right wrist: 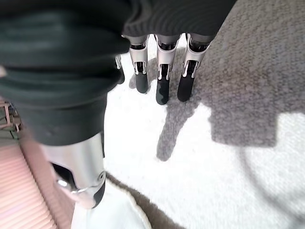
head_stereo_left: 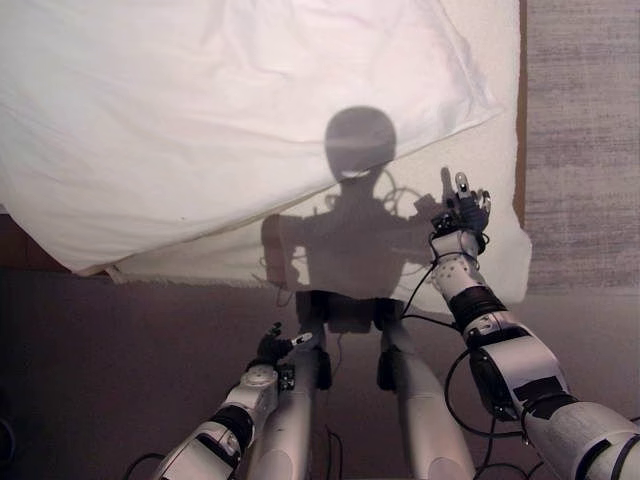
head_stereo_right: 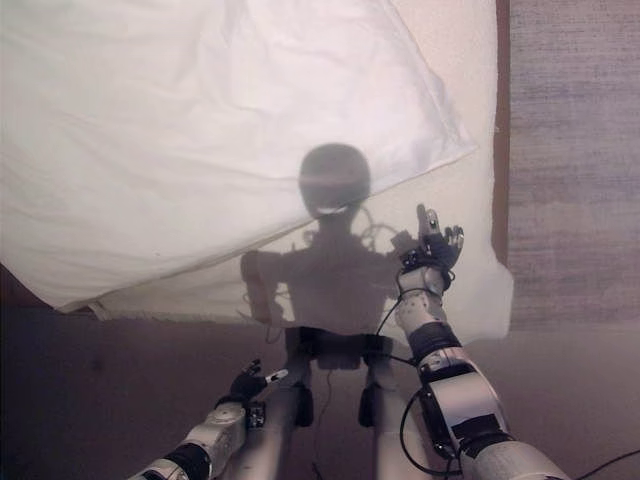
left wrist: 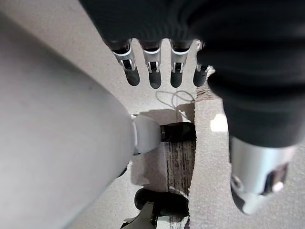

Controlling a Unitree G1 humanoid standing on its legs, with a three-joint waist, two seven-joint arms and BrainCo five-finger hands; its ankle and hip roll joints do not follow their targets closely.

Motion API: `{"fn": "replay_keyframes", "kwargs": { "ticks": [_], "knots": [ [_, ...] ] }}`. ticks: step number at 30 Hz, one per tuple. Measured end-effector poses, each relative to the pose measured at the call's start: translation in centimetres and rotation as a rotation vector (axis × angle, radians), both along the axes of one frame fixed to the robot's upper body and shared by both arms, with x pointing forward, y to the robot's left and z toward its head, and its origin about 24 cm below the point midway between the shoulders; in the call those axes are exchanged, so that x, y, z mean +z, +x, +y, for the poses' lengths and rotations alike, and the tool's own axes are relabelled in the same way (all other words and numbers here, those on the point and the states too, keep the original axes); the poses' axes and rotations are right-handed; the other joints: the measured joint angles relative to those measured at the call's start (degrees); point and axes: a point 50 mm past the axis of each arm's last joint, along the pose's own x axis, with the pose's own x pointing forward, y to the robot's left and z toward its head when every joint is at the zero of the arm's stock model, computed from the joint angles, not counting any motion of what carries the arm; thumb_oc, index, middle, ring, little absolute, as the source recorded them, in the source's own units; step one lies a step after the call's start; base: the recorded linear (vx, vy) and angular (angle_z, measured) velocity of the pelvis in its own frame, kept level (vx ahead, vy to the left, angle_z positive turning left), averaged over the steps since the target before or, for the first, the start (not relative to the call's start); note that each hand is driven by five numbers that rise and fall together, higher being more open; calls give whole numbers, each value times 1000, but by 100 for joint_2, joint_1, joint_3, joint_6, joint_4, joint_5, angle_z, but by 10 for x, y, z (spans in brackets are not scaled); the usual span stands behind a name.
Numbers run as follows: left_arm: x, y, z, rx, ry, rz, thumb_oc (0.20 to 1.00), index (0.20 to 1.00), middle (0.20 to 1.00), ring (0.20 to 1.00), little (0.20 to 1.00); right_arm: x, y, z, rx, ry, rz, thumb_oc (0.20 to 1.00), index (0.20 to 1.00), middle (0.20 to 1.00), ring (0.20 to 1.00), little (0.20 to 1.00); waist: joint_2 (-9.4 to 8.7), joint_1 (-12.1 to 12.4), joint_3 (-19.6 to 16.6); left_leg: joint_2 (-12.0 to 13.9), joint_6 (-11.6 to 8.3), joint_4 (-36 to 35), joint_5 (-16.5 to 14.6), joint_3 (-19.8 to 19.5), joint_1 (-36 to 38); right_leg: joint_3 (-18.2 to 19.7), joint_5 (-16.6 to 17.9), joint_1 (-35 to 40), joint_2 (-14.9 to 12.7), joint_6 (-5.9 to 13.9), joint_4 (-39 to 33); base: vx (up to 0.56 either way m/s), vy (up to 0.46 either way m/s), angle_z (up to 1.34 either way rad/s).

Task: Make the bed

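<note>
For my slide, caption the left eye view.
Right hand open above the bed's near corner; white duvet lies askew, left hand low.

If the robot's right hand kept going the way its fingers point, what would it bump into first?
Probably the white blanket. The right hand hovers open over the bed's near corner, fingers pointing up the bed. The big white pillow lies off to its left, though depth is hard to judge.

White pillow (head_stereo_left: 200, 120) lay askew on textured white blanket (head_stereo_left: 480, 60); right hand (head_stereo_left: 463, 212) hovered over blanket's corner, fingers straight; left hand (head_stereo_left: 275, 345) low, over floor (head_stereo_left: 100, 380)
</note>
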Motion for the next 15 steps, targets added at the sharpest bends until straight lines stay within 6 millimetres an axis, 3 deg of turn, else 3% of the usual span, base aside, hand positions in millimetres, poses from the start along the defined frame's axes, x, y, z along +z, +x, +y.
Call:
{"fn": "replay_keyframes", "kwargs": {
  "ticks": [9, 15],
  "knots": [
    [0, 0, 3, -5, 2, 1, 1000, 1000, 1000, 1000, 1000, -3, 3, -16, 15, 10, 14, 1000, 1000, 1000, 1000, 1000, -6, 7, -3, -4, -9, 1, 27, -265, -172, -241, -6, -6, 26, 9, -108, 20, -48, 12],
    [-1, -1, 10, -9, 8, 5, 1000, 1000, 1000, 1000, 1000, 12, 11, -28, 10, 3, 33, 1000, 1000, 1000, 1000, 1000, -7, 35, -3, 3, -1, 1, 35, -328, -304, -306, 3, -90, 49, 3, -166, 17, -32, 3]
  ]
}}
